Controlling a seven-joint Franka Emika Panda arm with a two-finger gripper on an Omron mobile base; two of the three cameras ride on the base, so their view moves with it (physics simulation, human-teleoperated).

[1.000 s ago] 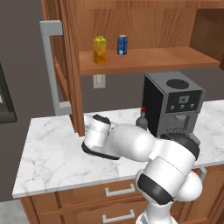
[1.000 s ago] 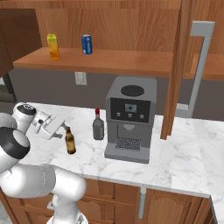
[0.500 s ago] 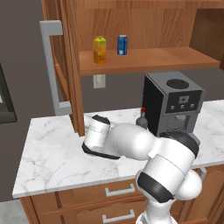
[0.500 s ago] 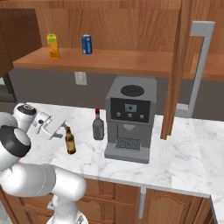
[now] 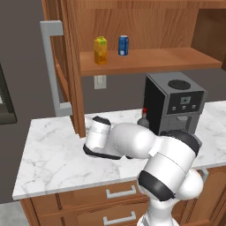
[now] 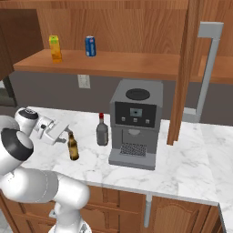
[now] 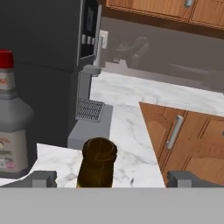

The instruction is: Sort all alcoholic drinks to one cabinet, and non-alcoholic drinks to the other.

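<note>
From the left base view you get one juice carton and one soda can on the shelf, plus the grey bottle peeking beside the coffee machine. The right base view adds the beer bottle upright on the counter, gripper at its neck. In the hand view the fingers stand wide apart, either side of the bottle top, gripping nothing
</note>
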